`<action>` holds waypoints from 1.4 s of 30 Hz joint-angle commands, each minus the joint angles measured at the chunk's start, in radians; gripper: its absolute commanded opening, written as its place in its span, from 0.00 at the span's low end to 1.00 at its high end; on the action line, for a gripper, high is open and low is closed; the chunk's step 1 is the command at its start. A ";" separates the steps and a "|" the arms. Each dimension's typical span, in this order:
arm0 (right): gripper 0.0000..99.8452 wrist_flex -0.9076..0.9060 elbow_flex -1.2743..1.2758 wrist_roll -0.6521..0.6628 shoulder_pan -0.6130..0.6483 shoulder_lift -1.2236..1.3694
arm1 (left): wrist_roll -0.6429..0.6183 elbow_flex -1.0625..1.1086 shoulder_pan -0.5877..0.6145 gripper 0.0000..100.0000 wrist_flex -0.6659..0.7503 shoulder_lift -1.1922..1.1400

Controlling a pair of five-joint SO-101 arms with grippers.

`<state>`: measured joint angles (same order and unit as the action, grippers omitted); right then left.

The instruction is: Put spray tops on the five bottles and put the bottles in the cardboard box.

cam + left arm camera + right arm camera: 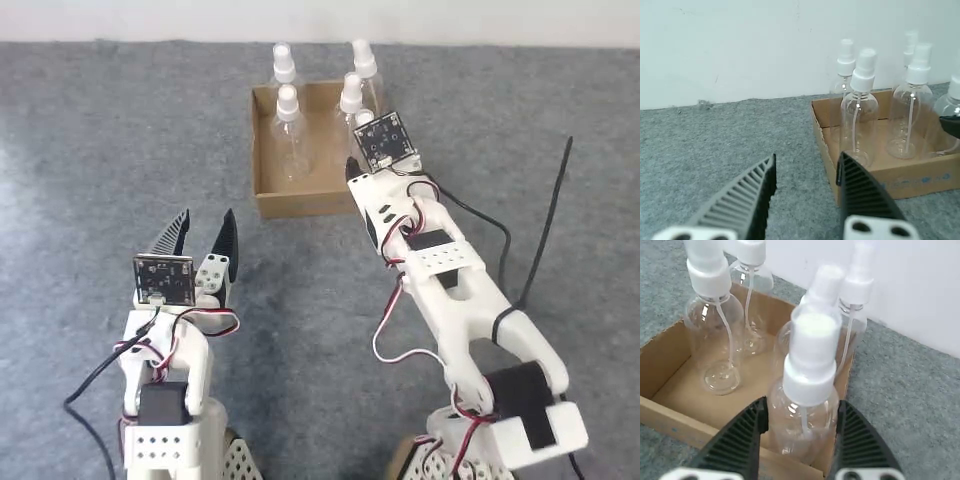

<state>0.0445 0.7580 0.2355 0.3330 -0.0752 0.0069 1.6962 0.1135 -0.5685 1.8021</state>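
The right gripper (pixel 802 405) was spread to the width of a bottle (pixel 807 420) and held it, one black finger (pixel 747 432) against each side of the clear body. The right arm reached well forward from its base, with its wrist over the near right corner of the cardboard box (pixel 300 203). The bottle stood upright inside that corner, just behind the box's front wall. Whether its base rested on the floor of the box could not be told. It was clear plastic, with a white spray top (pixel 812 360) seated on its neck and a thin dip tube running down inside.

Four other bottles (pixel 715 340) stood upright in the box behind and beside it, all of the same clear kind. Each carried a white spray top, and two stood toward the back wall of the box.

The left gripper (pixel 207 215) hung half open and held nothing. It was raised over the grey felt (pixel 100 150), well short of the box and to its left. The left arm was drawn back near its base, its ribbed fingers (pixel 747 192) pointing toward the box. A pale wall (pixel 740 45) rose behind the box.
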 commanded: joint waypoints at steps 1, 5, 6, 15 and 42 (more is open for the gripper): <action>0.07 0.021 -0.089 -0.011 -0.015 0.024 | 0.011 -0.012 -0.006 0.18 -0.005 0.002; 0.07 0.019 -0.121 -0.011 -0.015 0.074 | 0.011 -0.012 -0.006 0.18 -0.005 0.002; 0.07 0.018 -0.126 -0.011 -0.015 0.081 | 0.011 -0.012 -0.006 0.18 -0.005 0.002; 0.07 0.013 -0.124 -0.011 -0.015 0.085 | 0.011 -0.012 -0.006 0.18 -0.005 0.002; 0.23 -0.027 -0.120 -0.009 -0.015 0.085 | 0.011 -0.012 -0.006 0.18 -0.006 0.002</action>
<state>0.0261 0.6767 0.2371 0.3314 0.0368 0.0069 1.6962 0.1151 -0.5685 1.8021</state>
